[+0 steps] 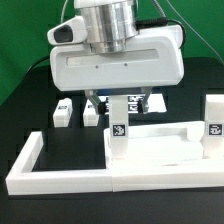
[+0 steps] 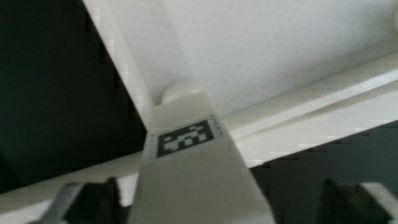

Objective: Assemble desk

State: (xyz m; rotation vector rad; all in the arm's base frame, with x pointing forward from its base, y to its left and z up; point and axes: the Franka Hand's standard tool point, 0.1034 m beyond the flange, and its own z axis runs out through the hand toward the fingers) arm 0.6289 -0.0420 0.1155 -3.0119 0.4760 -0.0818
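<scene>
The white desk top [image 1: 160, 150] lies on the black table [image 1: 20, 110] against the white border frame [image 1: 25, 165]. One tagged leg [image 1: 118, 128] stands upright at its corner on the exterior view's left and a second leg [image 1: 213, 120] at the right. Two loose legs [image 1: 63, 113] sit behind it. The gripper [image 1: 121, 100] hangs over the left upright leg, its fingers [image 2: 98, 200] apart on either side, not clamped on it.

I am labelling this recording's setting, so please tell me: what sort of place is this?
Most likely a robotics lab bench, not a home. A robot arm hangs over a black table, a green backdrop stands behind, and the white legs carry square marker tags.
</scene>
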